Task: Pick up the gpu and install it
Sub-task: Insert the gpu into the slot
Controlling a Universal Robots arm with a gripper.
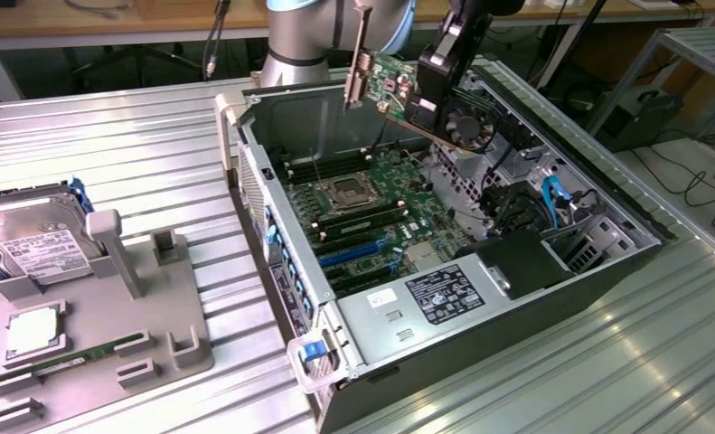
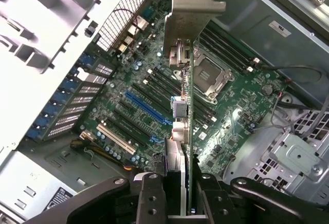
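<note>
The gpu [image 1: 396, 89], a green card with a black fan and a silver end bracket, hangs tilted above the open computer case [image 1: 273, 208]. My gripper [image 1: 444, 83] is shut on the card near the fan end. In the wrist view the gpu [image 2: 187, 111] shows edge-on, its silver bracket [image 2: 193, 8] farthest from me, and my gripper [image 2: 182, 206] clamps it between two black fingers [image 2: 151, 201]. Beneath the card lies the motherboard [image 2: 241, 116] with its blue slot [image 2: 146, 108] and black slots beside it. The card is well above the board and touches nothing.
On the exterior view's left a grey fixture tray [image 1: 104, 307] holds a silver hard drive [image 1: 32, 240], a processor [image 1: 32, 334] and a RAM stick [image 1: 86, 354]. Inside the case sit a power supply [image 1: 454, 289], a drive cage with blue cables [image 1: 556, 203] and the processor socket [image 1: 345, 192].
</note>
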